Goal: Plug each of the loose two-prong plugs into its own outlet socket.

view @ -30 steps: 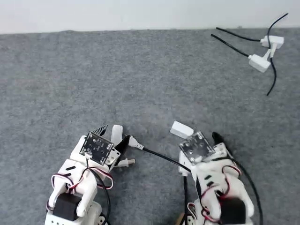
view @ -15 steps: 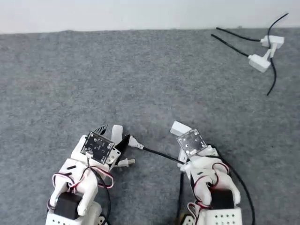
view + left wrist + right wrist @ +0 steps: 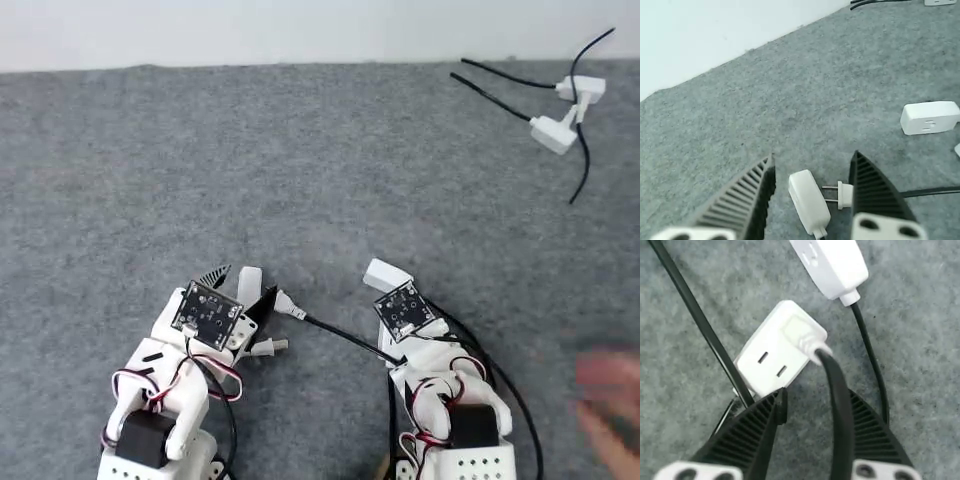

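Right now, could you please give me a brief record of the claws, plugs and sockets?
left claw: open, straddling a white block and a two-prong plug
two-prong plug: prongs bare, pointing at the block
right claw: open, black cable passing through it
slotted socket: ahead of the right claw, both slots empty
far sockets: two, at the carpet's far corner

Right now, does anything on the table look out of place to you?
Yes: two white blocks with black cords that seem to cross lie alone in the far right corner, apart from everything else.
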Controlling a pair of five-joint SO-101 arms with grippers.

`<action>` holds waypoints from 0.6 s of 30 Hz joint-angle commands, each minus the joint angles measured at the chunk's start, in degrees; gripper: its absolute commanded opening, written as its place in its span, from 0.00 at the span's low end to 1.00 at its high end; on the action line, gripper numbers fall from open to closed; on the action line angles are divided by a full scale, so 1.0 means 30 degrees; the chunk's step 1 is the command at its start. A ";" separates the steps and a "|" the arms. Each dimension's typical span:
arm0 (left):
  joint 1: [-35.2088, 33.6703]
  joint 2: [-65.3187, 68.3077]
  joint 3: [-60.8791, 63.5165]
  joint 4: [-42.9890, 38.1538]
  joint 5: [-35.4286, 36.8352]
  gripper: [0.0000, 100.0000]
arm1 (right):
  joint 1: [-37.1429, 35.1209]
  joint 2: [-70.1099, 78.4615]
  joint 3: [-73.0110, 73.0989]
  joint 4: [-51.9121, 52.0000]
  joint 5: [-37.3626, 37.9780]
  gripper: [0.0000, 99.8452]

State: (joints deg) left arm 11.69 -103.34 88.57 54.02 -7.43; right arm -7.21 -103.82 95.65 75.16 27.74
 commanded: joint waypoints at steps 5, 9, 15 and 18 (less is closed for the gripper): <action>-0.0117 -0.0117 -0.0132 -0.0762 -0.0117 0.24 | -0.0220 -0.0015 0.0264 0.0132 -0.0059 0.18; 0.0000 -0.0117 0.0073 -0.0821 -0.0117 0.24 | -0.0220 -0.0015 0.0264 0.0132 -0.0059 0.18; 0.0000 -0.0117 0.0396 -0.1289 -0.0147 0.24 | -0.0220 -0.0015 0.0264 0.0132 -0.0059 0.18; 0.0000 -0.0088 0.0396 -0.1319 -0.0147 0.24 | -0.0220 -0.0015 0.0264 0.0132 -0.0059 0.18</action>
State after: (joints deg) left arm 11.69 -103.34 90.42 51.91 -7.43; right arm -7.65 -104.09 95.65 74.73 27.65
